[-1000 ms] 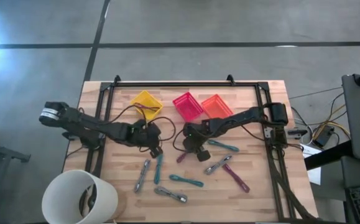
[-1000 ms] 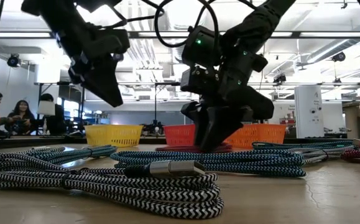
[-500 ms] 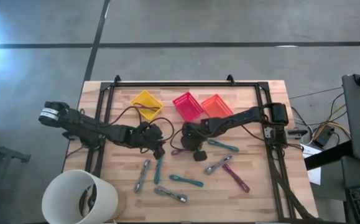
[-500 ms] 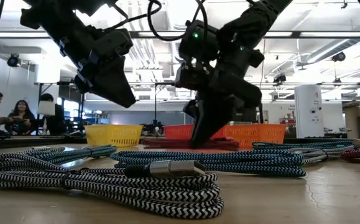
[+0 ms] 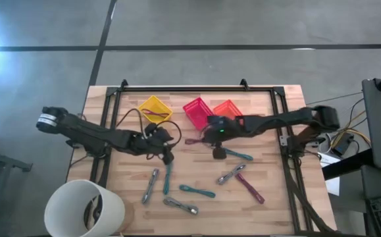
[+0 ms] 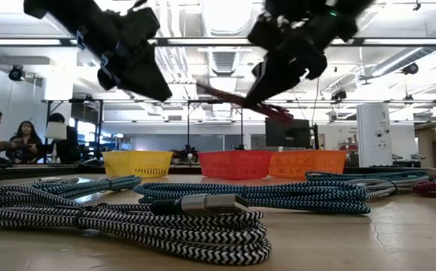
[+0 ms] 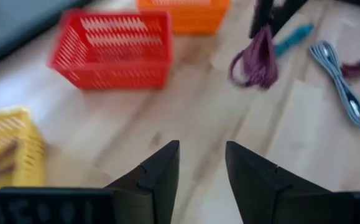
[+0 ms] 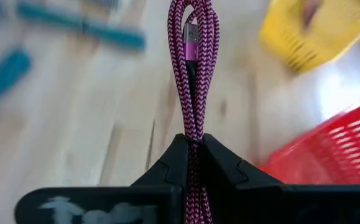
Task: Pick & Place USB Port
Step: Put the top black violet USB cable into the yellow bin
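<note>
Your right pincer (image 8: pixel 191 149) is clamped on a coiled magenta cable (image 8: pixel 192 68), and the bundle hangs clear of the worktop (image 5: pixel 269 164); in the high view the right pincer (image 5: pixel 208 137) sits just near of the red basket (image 5: pixel 198 112), with the magenta cable (image 5: pixel 193 141) sticking out to its left. From table height you see that cable (image 6: pixel 244 102) slanting in mid-air above the row of baskets. Your left pincer (image 7: pixel 201 165) hovers with its fingers (image 7: pixel 161 168) apart and nothing between them; in the high view it (image 5: pixel 167 155) is left of centre, near of the yellow basket (image 5: pixel 154 108). The orange basket (image 5: pixel 228 110) stands just right of the red one at the far side. On the near half of the worktop lie more coiled cables: teal ones (image 5: pixel 197 191), grey ones (image 5: pixel 180 206) and another magenta one (image 5: pixel 251 187). A white bucket (image 5: pixel 85 209) stands off the near left corner. People (image 6: pixel 7 139) sit in the room beyond.
</note>
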Tool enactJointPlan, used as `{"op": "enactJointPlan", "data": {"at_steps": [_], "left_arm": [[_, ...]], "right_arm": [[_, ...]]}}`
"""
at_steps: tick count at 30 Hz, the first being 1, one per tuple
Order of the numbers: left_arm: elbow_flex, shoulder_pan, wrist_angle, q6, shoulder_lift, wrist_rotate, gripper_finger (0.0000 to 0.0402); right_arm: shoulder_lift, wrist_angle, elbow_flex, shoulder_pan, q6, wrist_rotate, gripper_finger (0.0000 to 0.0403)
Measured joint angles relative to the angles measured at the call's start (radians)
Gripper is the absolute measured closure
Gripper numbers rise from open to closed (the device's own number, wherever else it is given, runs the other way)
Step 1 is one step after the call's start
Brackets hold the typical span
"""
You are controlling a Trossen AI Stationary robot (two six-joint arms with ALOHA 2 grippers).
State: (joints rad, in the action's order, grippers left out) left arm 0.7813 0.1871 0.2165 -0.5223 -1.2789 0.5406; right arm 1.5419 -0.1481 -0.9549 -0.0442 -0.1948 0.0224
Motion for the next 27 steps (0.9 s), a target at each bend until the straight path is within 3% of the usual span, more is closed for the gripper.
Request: {"op": "enactJointPlan", "data": {"at_steps": [5,9,15,18,21,27], "left_arm": [[-0.018,0.005,-0.044,0.114,0.034,0.045,0.0250],[-0.120,0.007,-0.350,0.232,0.022,0.069,0.0250],[-0.337,0.006,-0.990,0.339,-0.041,-0.012,0.0250],[-0.404,0.004,-1.201,0.322,-0.079,-0.009,0.0250],[-0.419,0.002,-1.290,0.315,-0.119,-0.012,0.0250],[-0.349,0.000,-1.291,0.400,-0.193,-0.027,0.0250]], "right_arm": [[-0.071,0.522,0.254,-0.011,0.112,0.006,0.0378],[-0.060,0.758,0.339,-0.011,0.155,0.009,0.0378],[-0.038,0.770,0.335,-0.013,0.177,0.004,0.0378],[-0.032,0.779,0.311,-0.012,0.177,0.005,0.0378],[-0.032,0.773,0.284,-0.012,0.177,0.006,0.0378],[-0.032,0.771,0.250,-0.012,0.215,0.036,0.0378]]}}
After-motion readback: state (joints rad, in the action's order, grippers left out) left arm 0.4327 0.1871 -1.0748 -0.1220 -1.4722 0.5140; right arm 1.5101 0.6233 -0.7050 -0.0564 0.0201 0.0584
